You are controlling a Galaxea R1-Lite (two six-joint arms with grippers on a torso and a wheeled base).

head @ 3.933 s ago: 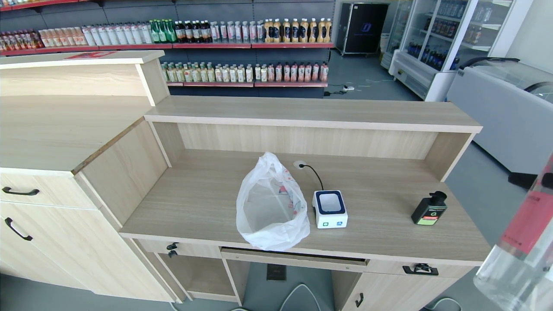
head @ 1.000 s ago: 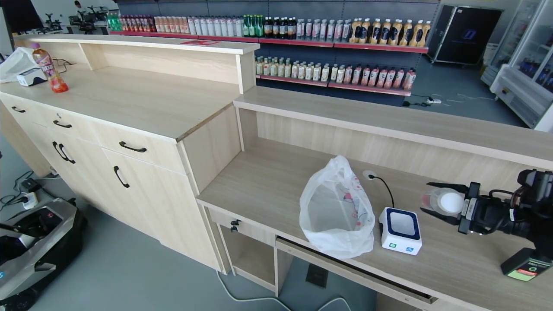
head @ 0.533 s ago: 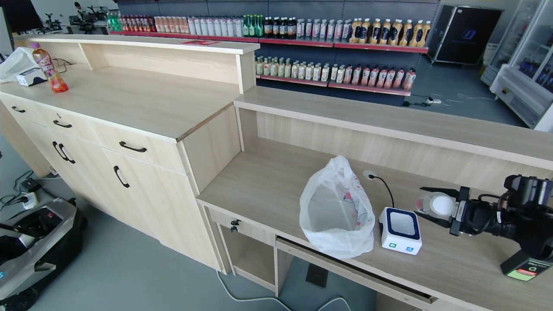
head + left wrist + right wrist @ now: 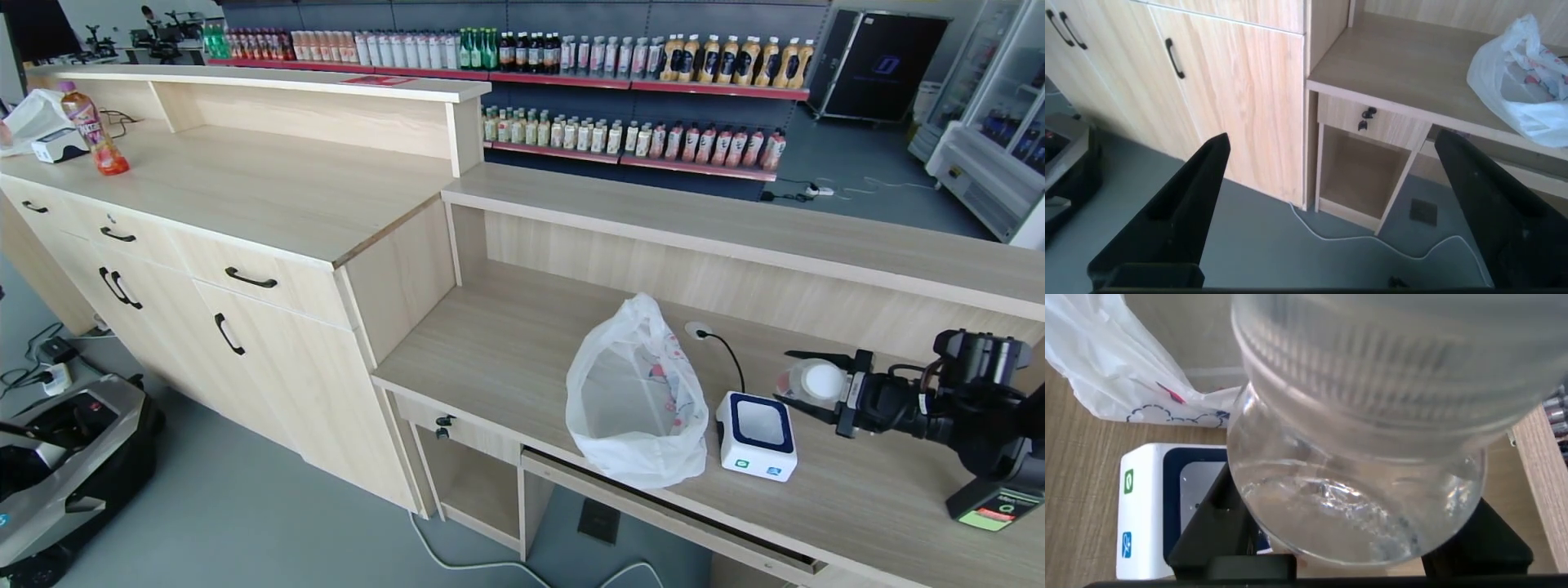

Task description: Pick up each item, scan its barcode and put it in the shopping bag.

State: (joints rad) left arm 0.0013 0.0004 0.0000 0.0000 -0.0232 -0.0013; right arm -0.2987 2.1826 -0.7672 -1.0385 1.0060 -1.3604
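A clear plastic bottle (image 4: 807, 382) with a white cap is held upright in my right gripper (image 4: 788, 377), which is shut on it just above the counter (image 4: 506, 351). It hangs just right of the white barcode scanner (image 4: 757, 435). The right wrist view looks past the bottle (image 4: 1372, 457) to the scanner (image 4: 1151, 506) and the shopping bag (image 4: 1118, 367) beyond it. The white shopping bag (image 4: 637, 400) stands open left of the scanner. A black pump bottle (image 4: 992, 498) with a green label stands at the counter's right end. My left gripper (image 4: 1327, 212) is open, out in front of the cabinet, with the bag (image 4: 1523, 77) farther off.
A raised ledge (image 4: 735, 229) runs along the back of the counter. The higher counter to the left carries an orange drink bottle (image 4: 94, 131), another scanner (image 4: 57, 147) and a bag. A cable (image 4: 727, 351) leads from the scanner to a hole in the counter.
The head camera has turned left since the oldest frame. Over the last second my right gripper has carried the bottle a little to the left, closer to the scanner.
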